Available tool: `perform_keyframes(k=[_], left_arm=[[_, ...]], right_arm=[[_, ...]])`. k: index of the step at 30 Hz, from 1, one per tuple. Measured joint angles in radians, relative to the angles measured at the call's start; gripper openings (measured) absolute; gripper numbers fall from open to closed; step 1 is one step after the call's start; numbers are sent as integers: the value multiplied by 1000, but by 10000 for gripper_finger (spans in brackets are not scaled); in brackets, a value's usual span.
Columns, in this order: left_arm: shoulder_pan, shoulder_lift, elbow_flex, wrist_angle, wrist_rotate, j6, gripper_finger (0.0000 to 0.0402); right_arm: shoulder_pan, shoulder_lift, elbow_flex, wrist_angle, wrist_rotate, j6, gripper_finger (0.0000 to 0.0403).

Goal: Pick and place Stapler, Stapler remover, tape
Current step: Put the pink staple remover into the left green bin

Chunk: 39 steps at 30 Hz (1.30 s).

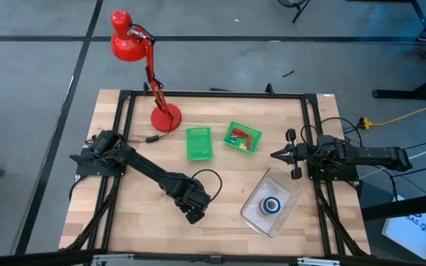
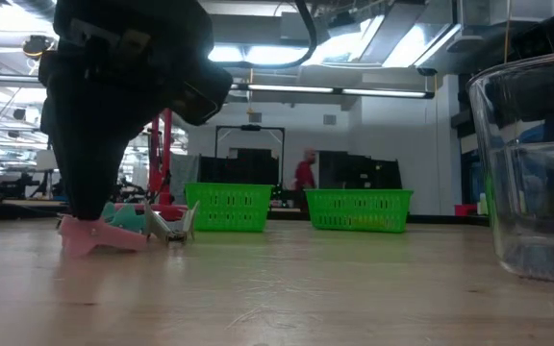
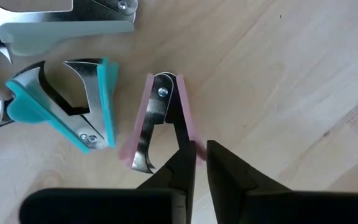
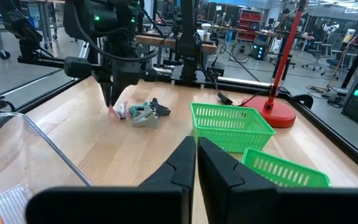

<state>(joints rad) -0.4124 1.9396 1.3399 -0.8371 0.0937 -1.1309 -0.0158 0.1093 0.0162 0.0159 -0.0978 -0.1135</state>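
Where the low view looks past the table (image 1: 220,185), a large workshop shows: strip lights overhead, dark equipment racks along the back wall, and a person in a red top standing far off. Pale wood planks make up the table surface, framed by black rails, with grey floor around it. Near the far edge a red desk lamp (image 1: 143,70) stands on its round base. Beside it, toward the middle, sit two green baskets: the left basket (image 1: 199,143) shows nothing inside, the right basket (image 1: 242,137) holds small red and yellow pieces. A clear container (image 1: 271,202) lies nearer the front right, with a blue tape roll (image 1: 271,205) inside it. Left arm reaches across to the front centre, its left hand (image 3: 196,160) pointing down at a pink staple remover (image 3: 161,121) lying flat on the wood; the fingers are nearly together, pinching one pink handle of it. Just beside the pink one lies a teal staple remover (image 3: 64,102), apart from it, and next to that a grey-white staple remover, only partly seen. Right arm waits at the right edge of the table, its right hand (image 4: 196,155) with fingers closed together, holding nothing, aimed across the baskets.
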Motion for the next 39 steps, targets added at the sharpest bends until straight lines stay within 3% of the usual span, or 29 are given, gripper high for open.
perform_keyframes(k=[8,26,39], left_arm=[[2,-1,0,-3,-10,15,8],[17,-75,73,22,-10,174,3],[130,-200,114,113,-55,456,2]], right_arm=[[0,0,0,0,0,0,21],[0,0,0,0,0,0,21],[0,0,0,0,0,0,21]])
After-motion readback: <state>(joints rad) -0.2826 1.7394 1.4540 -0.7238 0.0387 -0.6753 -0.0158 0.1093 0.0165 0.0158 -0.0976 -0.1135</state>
